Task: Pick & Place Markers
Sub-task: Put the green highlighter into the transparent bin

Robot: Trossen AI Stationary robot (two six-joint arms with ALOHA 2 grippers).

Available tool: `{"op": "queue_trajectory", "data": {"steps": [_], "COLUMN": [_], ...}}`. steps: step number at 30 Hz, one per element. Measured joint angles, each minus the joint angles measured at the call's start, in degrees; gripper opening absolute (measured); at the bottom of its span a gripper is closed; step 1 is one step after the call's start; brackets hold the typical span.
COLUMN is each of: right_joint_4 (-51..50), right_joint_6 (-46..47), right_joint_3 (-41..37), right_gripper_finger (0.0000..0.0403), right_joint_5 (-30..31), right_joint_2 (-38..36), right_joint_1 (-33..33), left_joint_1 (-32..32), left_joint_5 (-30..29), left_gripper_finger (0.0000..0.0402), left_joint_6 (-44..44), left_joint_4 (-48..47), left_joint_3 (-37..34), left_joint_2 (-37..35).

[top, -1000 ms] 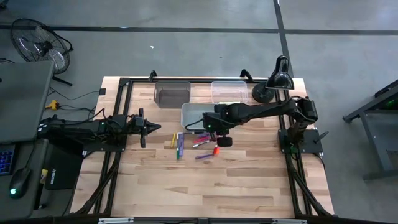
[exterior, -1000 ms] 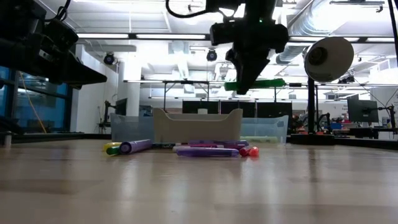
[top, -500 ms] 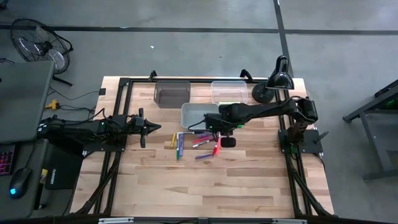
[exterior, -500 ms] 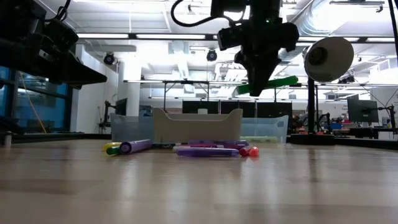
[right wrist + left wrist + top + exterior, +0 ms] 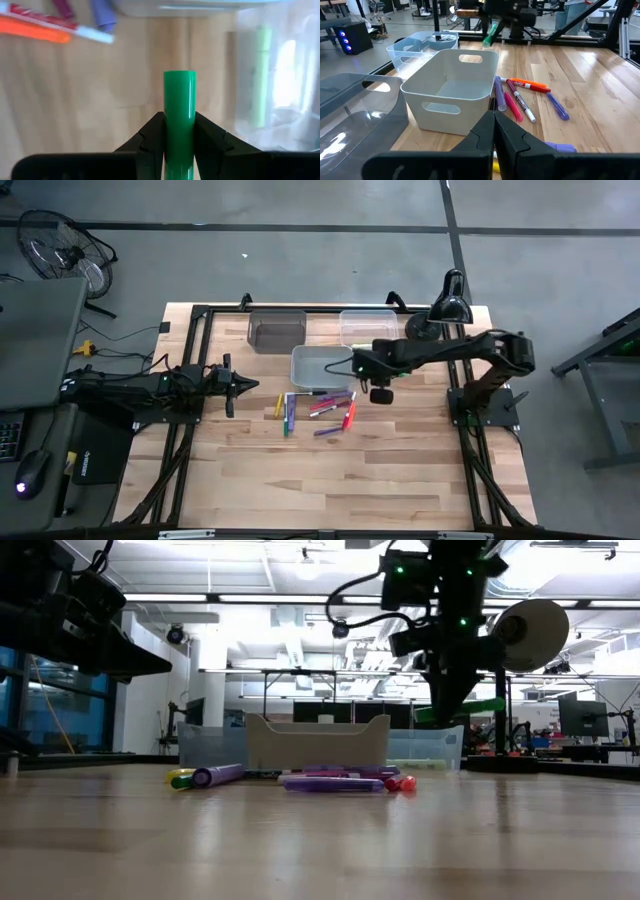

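My right gripper (image 5: 447, 708) hangs above the table to the right of the white bin (image 5: 320, 365), shut on a green marker (image 5: 470, 709). The left wrist view shows that marker (image 5: 490, 35) far off, beyond the white bin (image 5: 451, 90). Several purple, pink, red-orange, yellow and green markers (image 5: 315, 406) lie flat on the wood in front of the white bin, and the low view shows them as a row (image 5: 300, 779). My left gripper (image 5: 236, 385) waits shut at the table's left, its fingers (image 5: 494, 131) pointing at the bins. My right gripper pinches the green marker's barrel (image 5: 179, 131) between its two fingers, which come from above. One end of the marker (image 5: 179, 75) juts out past the fingertips. The marker is lifted clear of the table and lies nearly level, tilted a little, in the low view.
A grey bin (image 5: 277, 330) and a clear bin (image 5: 368, 327) stand along the far edge; the clear bin (image 5: 272, 75) holds a green marker (image 5: 260, 75). A black desk lamp (image 5: 440, 315) stands at the far right. Bare wood lies toward the near edge.
My right gripper has carried the green marker from above the pile toward the table's right and far side, nearer the clear bin, and has come down somewhat. It has stayed shut on the marker, which has tipped slightly.
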Motion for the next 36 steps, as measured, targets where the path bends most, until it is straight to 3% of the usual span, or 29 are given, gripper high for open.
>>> {"op": "queue_trajectory", "data": {"steps": [6,18,36], "right_joint_4": [9.4,20.1,30.8], "right_joint_6": [-7.1,-20.5,-27.0], "right_joint_3": [-4.1,-4.1,-4.1], "right_gripper_finger": [0.0073,0.0073,0.0073], "right_joint_5": [2.1,3.9,-2.8], "right_joint_2": [-4.0,-4.0,-3.9], "right_joint_1": [-4.8,-12.8,-21.6], "left_joint_1": [0.0,0.0,0.0], "left_joint_5": [0.0,0.0,0.0], "left_gripper_finger": [0.0001,0.0001,0.0001], "left_joint_6": [0.0,0.0,0.0], "left_joint_4": [0.0,0.0,0.0], "left_joint_3": [0.0,0.0,0.0], "left_joint_2": [0.0,0.0,0.0]}}
